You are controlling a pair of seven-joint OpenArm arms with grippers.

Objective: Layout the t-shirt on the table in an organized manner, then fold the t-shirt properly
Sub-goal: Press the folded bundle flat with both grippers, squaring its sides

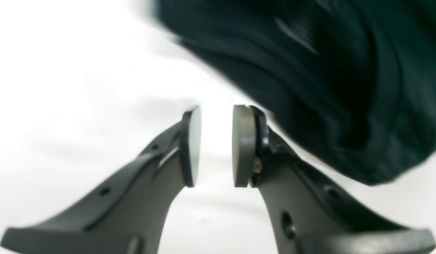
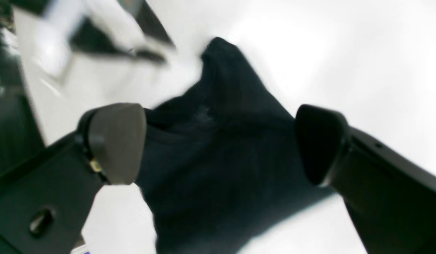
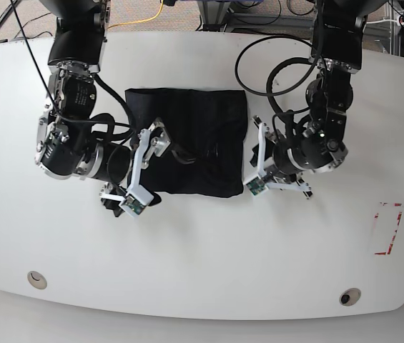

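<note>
The black t-shirt (image 3: 191,139) lies as a folded, roughly square block on the white table (image 3: 202,250). My right gripper (image 3: 157,137) is at the shirt's left edge. In the right wrist view it (image 2: 218,141) is wide open, with a bunched part of the shirt (image 2: 218,169) between its spread fingers (image 2: 115,141). My left gripper (image 3: 259,151) is at the shirt's right edge. In the left wrist view it (image 1: 216,144) is slightly open and empty over bare table (image 1: 62,70), with the shirt (image 1: 327,81) just beside it.
A red tape rectangle (image 3: 387,229) marks the table's right side. Two grommet holes (image 3: 36,279) (image 3: 350,295) sit near the front edge. Cables (image 3: 273,64) loop down at the back by the left arm.
</note>
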